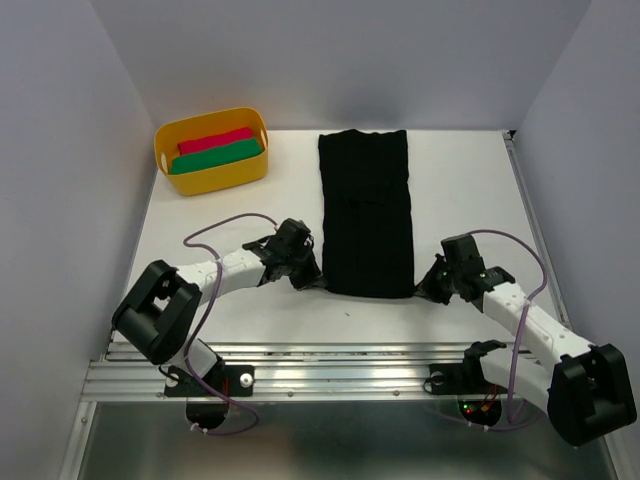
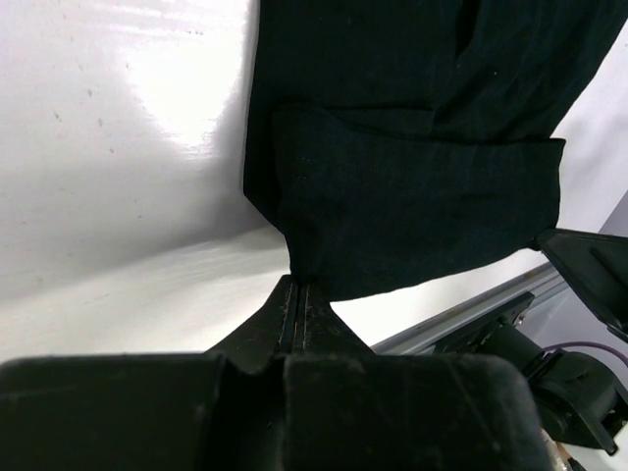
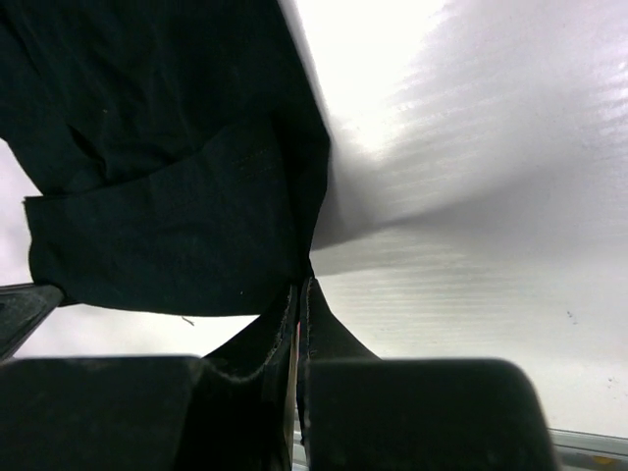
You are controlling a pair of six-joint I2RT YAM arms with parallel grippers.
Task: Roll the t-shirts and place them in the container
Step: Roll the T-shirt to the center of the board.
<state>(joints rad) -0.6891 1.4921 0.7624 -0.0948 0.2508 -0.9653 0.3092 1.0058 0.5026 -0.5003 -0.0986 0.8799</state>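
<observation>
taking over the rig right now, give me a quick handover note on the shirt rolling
Grippers: the left gripper is shut on the near left corner of the black t-shirt; the right gripper is shut on its near right corner.
Things: the black t-shirt lies on the table as a long folded strip running away from the arms. The yellow tub at the far left holds a red roll and a green roll.
Done: strip folded, both near corners pinched; the near end looks turned over once.
Left: roll the strip toward its far end.
</observation>
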